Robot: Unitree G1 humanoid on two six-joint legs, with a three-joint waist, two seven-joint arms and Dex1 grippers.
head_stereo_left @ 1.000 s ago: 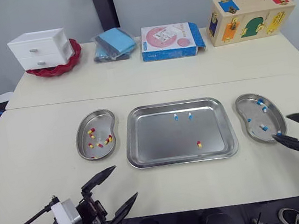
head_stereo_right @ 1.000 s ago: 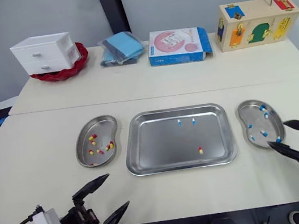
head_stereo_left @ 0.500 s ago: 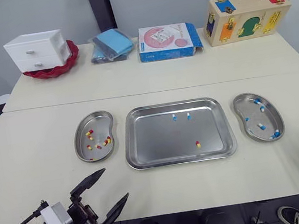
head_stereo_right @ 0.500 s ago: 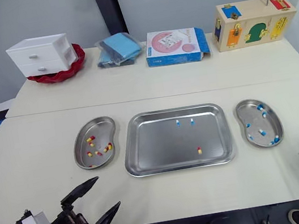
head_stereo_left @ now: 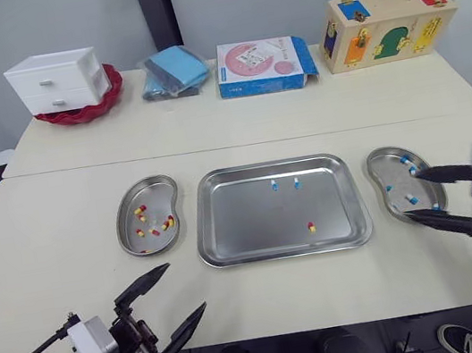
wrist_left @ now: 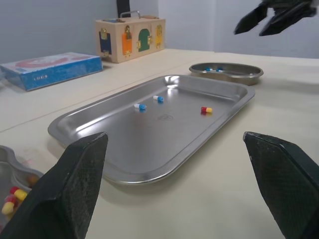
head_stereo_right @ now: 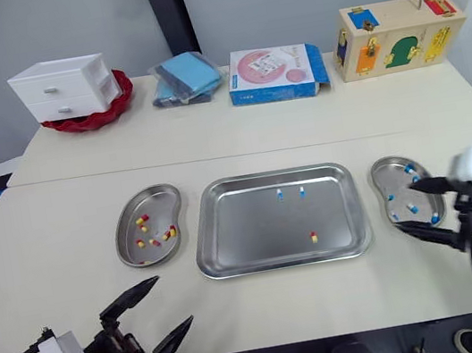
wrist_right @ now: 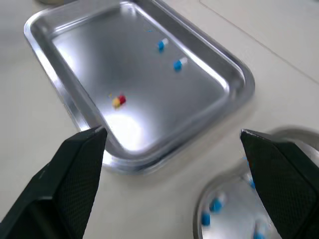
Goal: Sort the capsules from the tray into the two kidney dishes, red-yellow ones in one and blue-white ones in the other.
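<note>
A cream, matte tabletop (head_stereo_left: 67, 250) stands against a plain grey wall, with a straight seam running across it beyond the tray (head_stereo_left: 272, 164). The tray is a shallow rectangle of polished steel with rounded corners and a raised rim. It carries two blue-white capsules (head_stereo_left: 275, 185) side by side towards its far edge and one red-yellow capsule (head_stereo_left: 312, 227) nearer its front right corner. Just left of the tray lies the left kidney dish (head_stereo_left: 155, 190), a bean-shaped steel basin holding several red-yellow capsules (head_stereo_left: 142, 210). Just right of the tray lies the right kidney dish (head_stereo_left: 384, 165), of the same form, holding several blue-white capsules (head_stereo_left: 411, 199). Well behind the tray, along the far edge, stand a white plastic drawer unit (head_stereo_left: 54, 81) set in a glossy red bowl (head_stereo_left: 108, 91), a bag of blue cloth (head_stereo_left: 175, 69), a flat blue and pink carton (head_stereo_left: 261, 65) and a wooden latch box (head_stereo_left: 386, 15) with coloured doors and a wire handle. The left pincer (head_stereo_left: 186, 286) is held low in front of the tray's left corner, just inside the near edge of the tabletop, its tapered black fingers spread wide and empty, pointing towards the tray. The right pincer (head_stereo_left: 411, 194) reaches in from the right of the tray, raised above the right kidney dish and clear of it, its fingers likewise parted and holding nothing.
</note>
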